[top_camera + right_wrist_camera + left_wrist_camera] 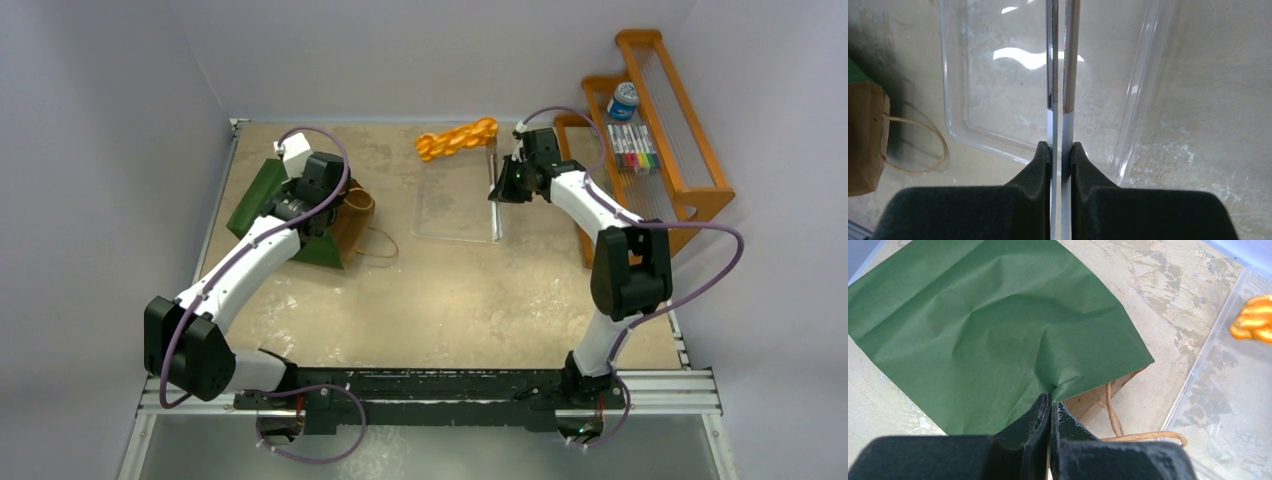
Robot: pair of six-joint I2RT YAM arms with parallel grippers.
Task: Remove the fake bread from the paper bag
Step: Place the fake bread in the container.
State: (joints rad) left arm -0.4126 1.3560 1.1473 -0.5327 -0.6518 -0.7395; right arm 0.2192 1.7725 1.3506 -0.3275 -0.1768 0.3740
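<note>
The dark green paper bag (256, 196) lies on its side at the left, its brown mouth and cord handles (372, 240) facing right. My left gripper (296, 210) is shut on the bag's green top edge near the mouth; in the left wrist view the closed fingertips (1050, 402) pinch the creased paper (988, 330). An orange braided bread stick (457, 140) is held in the tips of tongs over the far end of a clear tray (440, 228), and shows in the left wrist view (1255, 320). My right gripper (503, 188) is shut on long metal tongs (1071, 60) held over the tray (973, 135). Any other bread is hidden.
An orange wooden rack (690, 150) stands at the right edge with coloured markers (633, 148) and a blue-and-white can (622, 100). The bag's brown end (863, 140) and a cord loop (938, 145) show left of the tray in the right wrist view.
</note>
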